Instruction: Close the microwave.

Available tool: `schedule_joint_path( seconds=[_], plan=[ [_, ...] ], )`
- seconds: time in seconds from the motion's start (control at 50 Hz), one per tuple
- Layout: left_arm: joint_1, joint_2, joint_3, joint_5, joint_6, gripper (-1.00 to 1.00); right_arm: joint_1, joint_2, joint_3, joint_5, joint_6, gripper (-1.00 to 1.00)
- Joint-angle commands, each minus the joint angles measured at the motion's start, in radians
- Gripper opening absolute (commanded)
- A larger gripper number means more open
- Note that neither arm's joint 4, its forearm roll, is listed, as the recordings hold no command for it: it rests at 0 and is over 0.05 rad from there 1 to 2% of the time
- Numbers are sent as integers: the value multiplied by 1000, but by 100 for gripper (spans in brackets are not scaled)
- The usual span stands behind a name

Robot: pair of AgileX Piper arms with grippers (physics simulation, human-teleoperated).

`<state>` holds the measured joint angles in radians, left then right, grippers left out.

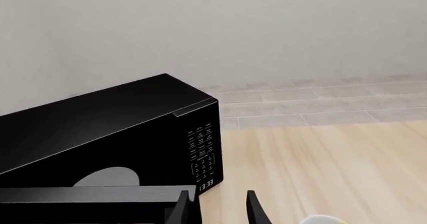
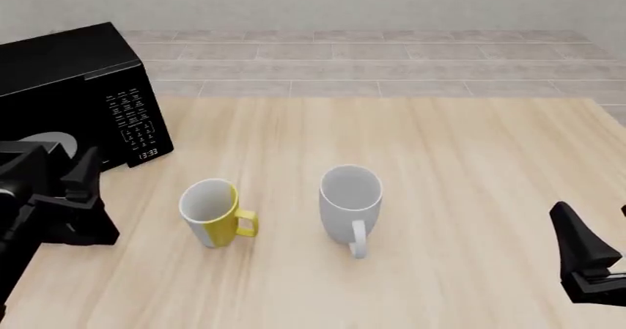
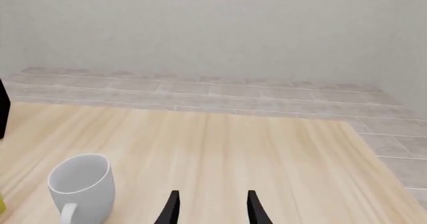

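The microwave (image 2: pixel 78 87) is a glossy black box at the table's far left, with its keypad panel (image 2: pixel 134 124) facing the mugs. Its door (image 1: pixel 87 204) stands swung open, and the white plate (image 1: pixel 107 176) shows inside. My left gripper (image 1: pixel 219 210) is open, right in front of the oven. One of its fingers (image 1: pixel 180 208) sits at the door's free edge; whether they touch I cannot tell. In the front view the left gripper (image 2: pixel 54 175) overlaps the open front. My right gripper (image 3: pixel 212 209) hangs open and empty at the table's near right (image 2: pixel 599 230).
A yellow and white mug (image 2: pixel 210 212) stands upright near the left gripper. A pale grey mug (image 2: pixel 350 197) stands in the middle of the wooden table (image 2: pixel 470 168). Beyond the table are a tiled floor and a plain wall.
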<state>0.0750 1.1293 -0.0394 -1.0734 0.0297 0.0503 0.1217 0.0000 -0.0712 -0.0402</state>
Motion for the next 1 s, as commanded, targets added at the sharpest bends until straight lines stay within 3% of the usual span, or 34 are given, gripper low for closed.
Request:
schedule_joint_path(
  seconds=[0.02, 0.52, 0.66, 0.76, 1.0],
  plan=[
    [48, 95, 6, 78, 5, 100, 4, 1, 0, 1, 0, 100],
    [32, 114, -29, 116, -12, 100, 6, -14, 0, 14, 8, 100],
    [37, 163, -28, 70, 4, 100, 2, -49, 0, 46, 8, 100],
    [29, 83, -55, 166, -8, 100, 4, -52, 0, 49, 11, 100],
    [26, 75, -84, 193, -3, 100, 6, -46, 0, 43, 7, 100]
  ],
)
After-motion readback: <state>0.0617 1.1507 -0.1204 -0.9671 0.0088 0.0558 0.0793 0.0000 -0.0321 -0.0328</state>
